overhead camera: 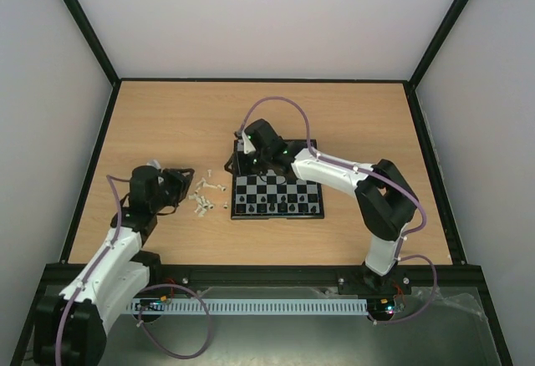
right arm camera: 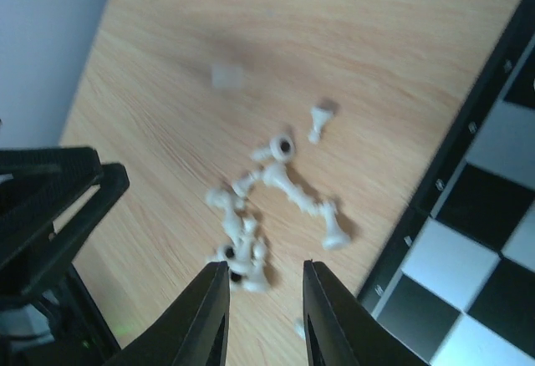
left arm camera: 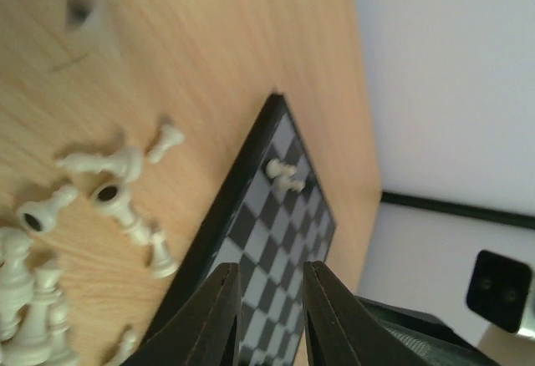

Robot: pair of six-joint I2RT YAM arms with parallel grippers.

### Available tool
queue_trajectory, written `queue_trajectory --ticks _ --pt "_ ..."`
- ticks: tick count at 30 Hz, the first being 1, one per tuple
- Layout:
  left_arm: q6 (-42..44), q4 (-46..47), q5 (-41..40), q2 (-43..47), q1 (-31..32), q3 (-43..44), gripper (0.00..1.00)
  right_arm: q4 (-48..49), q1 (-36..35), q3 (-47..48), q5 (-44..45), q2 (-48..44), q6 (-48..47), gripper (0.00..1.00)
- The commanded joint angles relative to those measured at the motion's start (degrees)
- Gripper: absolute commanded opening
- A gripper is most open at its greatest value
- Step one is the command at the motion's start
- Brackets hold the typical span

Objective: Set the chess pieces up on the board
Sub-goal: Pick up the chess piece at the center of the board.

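Observation:
The board point(overhead camera: 276, 192) lies mid-table with a row of black chess pieces point(overhead camera: 276, 206) along its near edge. A heap of cream-white chess pieces point(overhead camera: 205, 195) lies on the wood just left of it. My left gripper point(overhead camera: 182, 186) is open and empty, just left of the heap. In the left wrist view it point(left arm camera: 269, 267) faces the board point(left arm camera: 280, 241), where two white pieces point(left arm camera: 284, 175) stand near the far corner. My right gripper point(overhead camera: 240, 162) hovers by the board's left edge. In the right wrist view it point(right arm camera: 264, 266) is open and empty above the white heap point(right arm camera: 251, 232).
The board's black border point(right arm camera: 435, 190) runs along the right of the right wrist view. The left arm's black gripper point(right arm camera: 50, 207) shows at that view's left edge. A black frame rail point(overhead camera: 251, 79) bounds the wooden table at the back.

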State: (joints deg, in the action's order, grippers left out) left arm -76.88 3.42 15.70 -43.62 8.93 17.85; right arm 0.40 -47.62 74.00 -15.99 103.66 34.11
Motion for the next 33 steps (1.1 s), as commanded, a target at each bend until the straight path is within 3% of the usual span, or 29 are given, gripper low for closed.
queue_trajectory --ticks 1,3,10,14,15,16,20,22,28,33 --pt "6.0 1.9 10.9 -3.9 -0.8 -0.8 0.22 -8.7 -0.5 -1.5 -0.3 -0.8 -4.4 0.26" --pt "4.8 6.3 13.8 -4.7 -0.9 -2.9 0.22 -5.9 -0.5 -2.7 -1.6 -1.7 -2.9 0.26" --pt "12.5 -4.8 9.8 -1.1 -4.7 0.4 0.22 -9.6 -0.5 1.5 -0.6 0.8 -4.4 0.27" --pt "16.6 -8.1 4.9 -2.3 -9.1 6.4 0.33 -11.9 -0.4 4.7 0.1 1.5 -5.1 0.27" --pt "17.3 -8.2 3.9 -3.5 -10.4 8.3 0.41 -12.8 -0.5 6.0 0.5 1.9 -5.5 0.27" --pt "17.5 -8.3 3.1 -4.9 -11.5 9.7 0.55 -14.0 -0.4 7.2 0.8 2.3 -5.9 0.27" --pt "18.3 -8.5 -1.7 -11.4 -14.6 17.0 0.91 -16.5 -0.5 11.0 0.6 3.7 -6.5 0.28" --pt "18.9 -8.5 -4.2 -14.9 -15.0 20.7 0.99 -17.2 -0.5 11.8 0.6 4.1 -6.8 0.28" --pt "20.7 -11.7 -11.8 -26.4 -16.0 30.7 1.00 -18.6 -0.4 13.0 0.0 5.7 -7.6 0.28" --pt "21.8 -12.3 -8.2 -30.5 -17.1 32.1 1.00 -25.4 -0.4 19.8 1.7 10.4 -10.4 0.28"
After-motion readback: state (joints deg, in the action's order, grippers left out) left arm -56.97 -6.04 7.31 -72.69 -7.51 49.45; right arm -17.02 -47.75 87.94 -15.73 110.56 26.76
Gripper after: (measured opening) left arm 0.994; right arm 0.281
